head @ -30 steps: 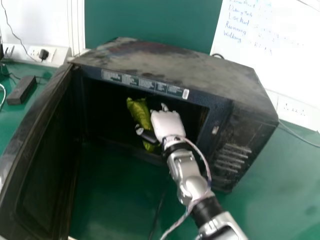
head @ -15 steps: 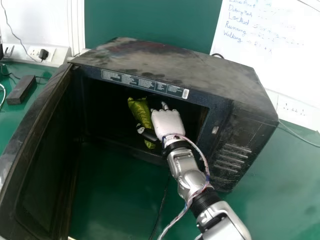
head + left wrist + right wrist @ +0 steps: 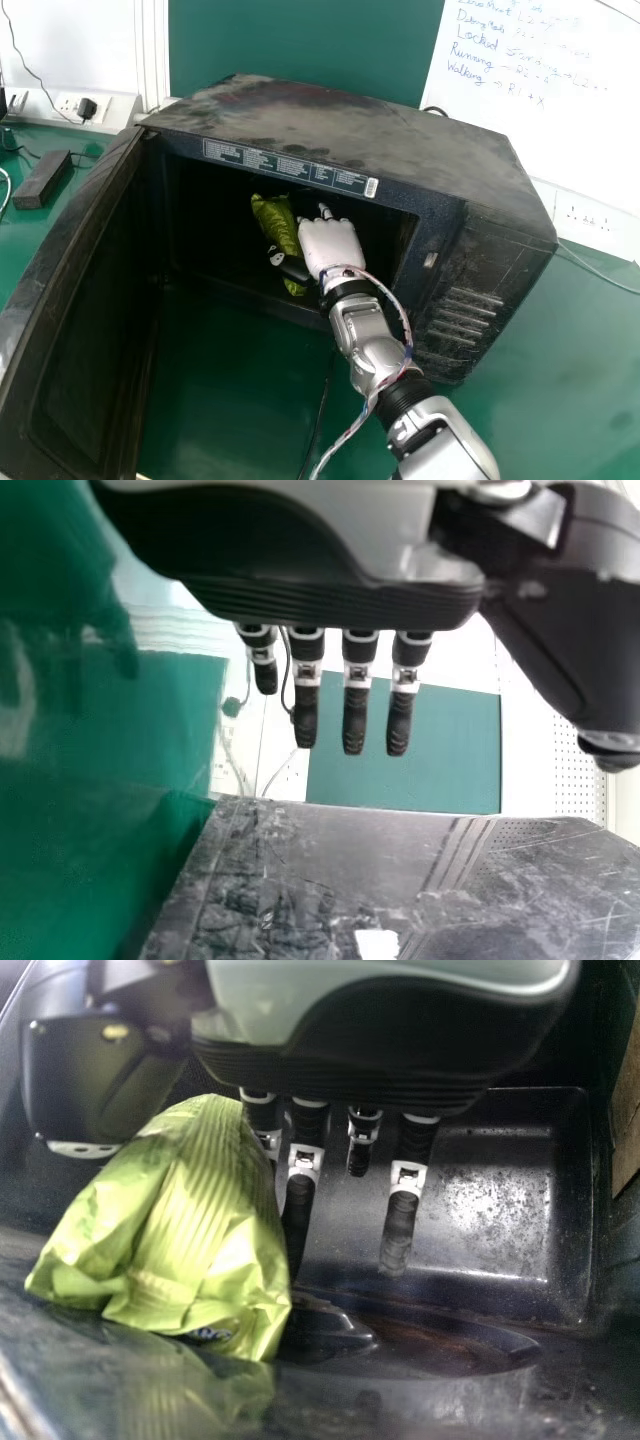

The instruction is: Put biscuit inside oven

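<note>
In the head view my right hand (image 3: 332,245) reaches through the black oven's (image 3: 340,120) front opening, just right of the green biscuit packet (image 3: 276,222). The right wrist view has the packet (image 3: 185,1230) between the thumb and fingers of my right hand (image 3: 380,1050), low over the oven's dark inner floor (image 3: 490,1220). Those fingers are straight, not curled round the packet, and partly behind it. My left hand (image 3: 330,595) shows straight fingers in the left wrist view, with a dusty dark casing (image 3: 400,870) beyond them.
The oven door (image 3: 85,310) stands open on the left side. A power brick (image 3: 43,180) and wall sockets are at the far left. A thin black cable lies on the green table (image 3: 240,380) before the oven. A whiteboard with writing (image 3: 540,90) stands behind.
My right hand has shifted slightly to the left since half a second ago, and the packet beside it has moved a little left too. The oven and its door have stayed in place.
</note>
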Tool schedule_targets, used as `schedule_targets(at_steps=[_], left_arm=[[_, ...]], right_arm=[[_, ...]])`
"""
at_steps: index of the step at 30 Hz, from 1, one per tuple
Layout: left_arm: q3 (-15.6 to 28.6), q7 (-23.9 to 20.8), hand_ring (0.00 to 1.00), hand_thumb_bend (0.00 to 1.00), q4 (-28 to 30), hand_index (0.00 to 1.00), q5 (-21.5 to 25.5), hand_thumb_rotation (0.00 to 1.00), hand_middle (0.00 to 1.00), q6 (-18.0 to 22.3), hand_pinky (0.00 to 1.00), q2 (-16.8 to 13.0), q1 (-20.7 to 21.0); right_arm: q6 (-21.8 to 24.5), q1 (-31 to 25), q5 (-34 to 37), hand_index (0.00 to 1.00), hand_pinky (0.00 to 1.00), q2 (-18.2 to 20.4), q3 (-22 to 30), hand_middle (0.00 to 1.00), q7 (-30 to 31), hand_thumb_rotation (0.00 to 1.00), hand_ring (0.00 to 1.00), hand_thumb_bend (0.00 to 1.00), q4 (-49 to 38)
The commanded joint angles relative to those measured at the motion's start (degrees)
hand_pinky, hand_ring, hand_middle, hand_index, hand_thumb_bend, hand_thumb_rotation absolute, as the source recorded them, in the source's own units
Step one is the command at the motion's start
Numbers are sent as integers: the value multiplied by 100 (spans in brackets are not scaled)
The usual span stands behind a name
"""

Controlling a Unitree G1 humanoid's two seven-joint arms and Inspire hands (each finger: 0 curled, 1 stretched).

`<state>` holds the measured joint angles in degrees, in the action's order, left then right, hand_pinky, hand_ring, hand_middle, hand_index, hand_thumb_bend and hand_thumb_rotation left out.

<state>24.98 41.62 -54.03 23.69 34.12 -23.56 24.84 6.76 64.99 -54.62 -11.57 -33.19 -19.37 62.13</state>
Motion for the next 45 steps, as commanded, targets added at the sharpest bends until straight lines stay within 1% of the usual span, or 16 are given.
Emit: schedule_targets(at_steps=[1,3,4,5,6,7,10,14,16,19,24,29,35,40,42,45], left_arm=[[-35,-46,82,80,-156,82,-46,56,84,-142,77,139,-289],[-28,-42,82,80,-154,81,-30,56,83,-164,77,139,-286],[-25,-35,82,80,-154,81,-22,56,83,-176,77,138,-283],[-24,-22,82,79,-160,81,-17,56,83,-183,78,133,-278],[-25,-9,82,79,-170,81,-19,56,83,-176,78,127,-274],[-26,-12,82,79,-176,81,-24,56,84,-172,78,123,-270],[-30,-20,82,79,-189,82,-38,56,84,-162,77,111,-265],[-18,16,82,77,-223,82,-24,56,84,-139,77,102,-251],[-11,29,82,78,-245,82,-15,57,84,-155,77,95,-237],[-10,39,82,79,-263,82,-16,57,84,-166,77,87,-228],[-2,70,82,77,-260,82,-3,57,83,-152,77,93,-225],[-2,72,82,76,-266,81,-4,57,84,-168,78,89,-217],[-4,51,82,78,-279,82,-16,57,84,-161,78,88,-207],[-17,43,82,76,-273,82,-34,57,84,-145,78,80,-214],[-15,52,82,77,-262,82,-22,58,84,-164,78,80,-217],[-5,65,82,77,-277,82,-13,57,84,-154,78,80,-211]], right_arm=[[203,187,-16,52,40,68,-88,44,-45,0,44,53,18],[417,195,-43,53,41,94,-152,44,126,0,47,53,-15],[498,183,-38,51,44,97,-170,51,194,7,50,53,-65],[566,170,-36,62,49,99,-190,59,247,19,54,71,-107],[635,156,-46,66,52,100,-219,64,299,27,58,78,-148],[707,142,-47,72,59,106,-241,73,353,36,67,84,-189],[905,82,24,80,70,136,-230,84,538,45,79,90,-348],[1087,-32,61,85,75,142,-223,86,746,50,83,92,-595],[1181,-109,66,86,76,144,-216,87,816,51,84,92,-743],[1288,-231,78,87,78,125,-203,88,912,53,85,94,-973],[1410,-494,56,87,77,18,-172,88,998,55,85,94,-1503],[1597,-806,-2,88,78,-100,-145,89,1203,60,85,94,-2188],[1829,-1248,-72,88,78,-203,-98,89,1422,63,85,94,-3055],[2008,-1654,-95,89,79,-235,-27,90,1662,61,86,92,-3816],[2075,-1822,-137,89,78,-254,-11,90,1739,61,86,92,-4136],[2203,-2067,-191,89,80,-264,36,91,1921,61,88,90,-4605]])
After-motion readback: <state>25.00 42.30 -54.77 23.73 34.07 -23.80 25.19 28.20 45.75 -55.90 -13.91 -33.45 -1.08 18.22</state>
